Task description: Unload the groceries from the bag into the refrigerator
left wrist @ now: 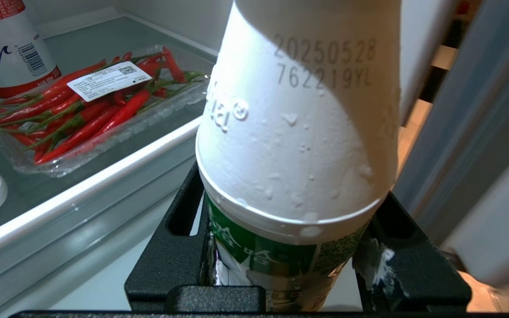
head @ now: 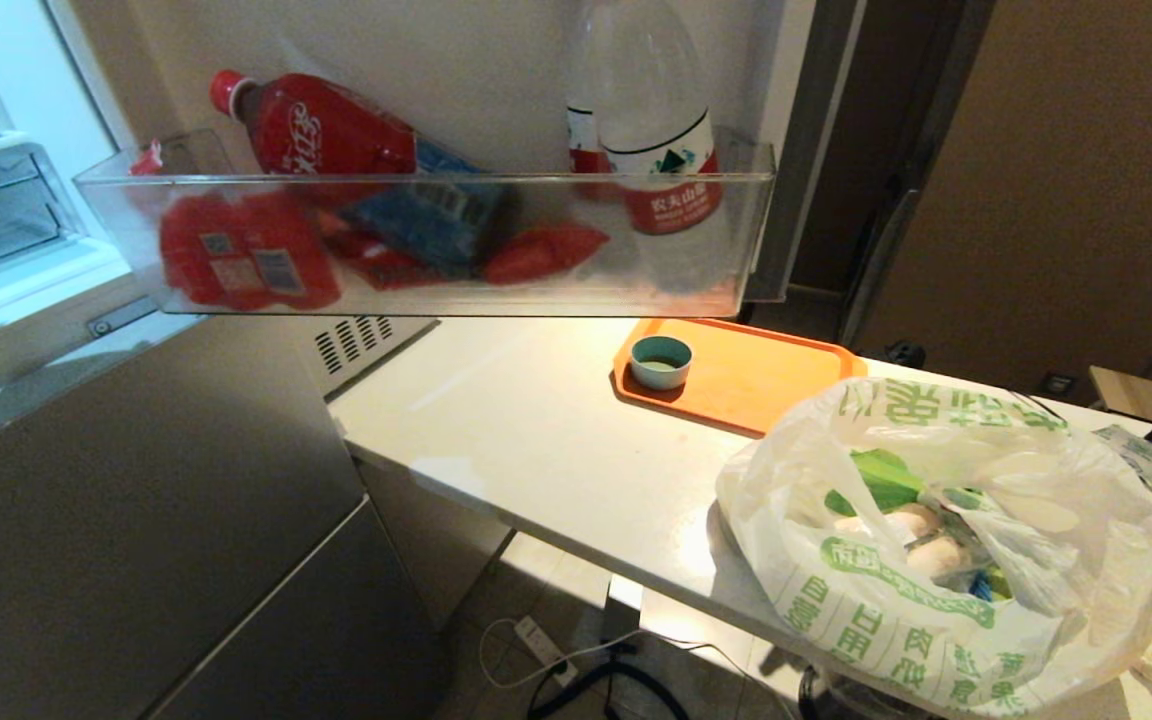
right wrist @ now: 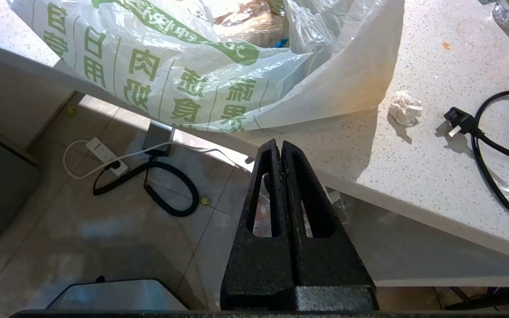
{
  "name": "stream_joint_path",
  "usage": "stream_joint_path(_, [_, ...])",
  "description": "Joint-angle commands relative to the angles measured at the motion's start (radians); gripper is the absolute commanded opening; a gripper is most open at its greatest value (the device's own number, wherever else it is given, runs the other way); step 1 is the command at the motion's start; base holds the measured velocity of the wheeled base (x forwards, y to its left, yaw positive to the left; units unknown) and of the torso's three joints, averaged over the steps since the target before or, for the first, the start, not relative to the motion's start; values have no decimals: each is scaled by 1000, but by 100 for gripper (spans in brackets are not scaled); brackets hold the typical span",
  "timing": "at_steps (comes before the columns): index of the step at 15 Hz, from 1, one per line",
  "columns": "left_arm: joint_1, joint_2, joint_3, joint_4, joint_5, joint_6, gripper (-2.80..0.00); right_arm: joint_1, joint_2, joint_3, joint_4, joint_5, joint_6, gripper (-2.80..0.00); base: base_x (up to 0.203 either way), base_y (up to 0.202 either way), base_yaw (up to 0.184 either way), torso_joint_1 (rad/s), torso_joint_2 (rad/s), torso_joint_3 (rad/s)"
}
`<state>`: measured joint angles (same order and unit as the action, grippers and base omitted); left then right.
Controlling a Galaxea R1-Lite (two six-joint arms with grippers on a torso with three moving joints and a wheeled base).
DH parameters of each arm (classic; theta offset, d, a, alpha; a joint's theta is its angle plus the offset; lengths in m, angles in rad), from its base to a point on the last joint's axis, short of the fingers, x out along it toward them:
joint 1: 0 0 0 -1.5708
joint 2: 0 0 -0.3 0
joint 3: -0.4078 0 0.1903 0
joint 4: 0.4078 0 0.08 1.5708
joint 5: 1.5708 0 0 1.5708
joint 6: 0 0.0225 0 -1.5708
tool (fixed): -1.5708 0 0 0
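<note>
While right pincer [right wrist: 282,152] together, left pincer [left wrist: 281,247] clamped on white bottle [left wrist: 298,132], beside refrigerator shelf [left wrist: 86,185].

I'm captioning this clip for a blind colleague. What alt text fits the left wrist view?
The left gripper holds a white bottle with a green label, at the open refrigerator. On the glass shelf beyond lies a clear tray of red chillies.

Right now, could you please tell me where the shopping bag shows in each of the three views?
Head view: the bag sits at lower right, on the counter's near edge.
Left wrist view: not in it.
Right wrist view: it fills the top, beyond the shut right claw.
Shared landmark: the white power strip on the floor below the counter.
</note>
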<state>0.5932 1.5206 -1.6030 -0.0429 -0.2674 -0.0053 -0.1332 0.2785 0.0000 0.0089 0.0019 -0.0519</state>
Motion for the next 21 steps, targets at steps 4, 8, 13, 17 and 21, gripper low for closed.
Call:
stream_joint_path(4, [5,-150,93,26,-21,-22,-280,0,2,0,-4,-2,32,-280,0,0,0,0,0,0])
stream_joint_path(8, [7,-214,152,24,-24,-44,-280,6,2,0,-1,66,-132,-280,0,0,0,0,0,0])
stream_joint_path(13, [41,-249,155,32,-27,-65,-280,163,-46,0,1,66,-122,-280,0,0,0,0,0,0])
stream_joint_path(17, [49,-264,152,32,-29,-65,-280,153,-251,0,0,42,-99,-280,0,0,0,0,0,0])
stream_joint_path(21, [51,-318,156,66,-44,-63,-280,144,-277,0,0,27,-86,-280,0,0,0,0,0,0])
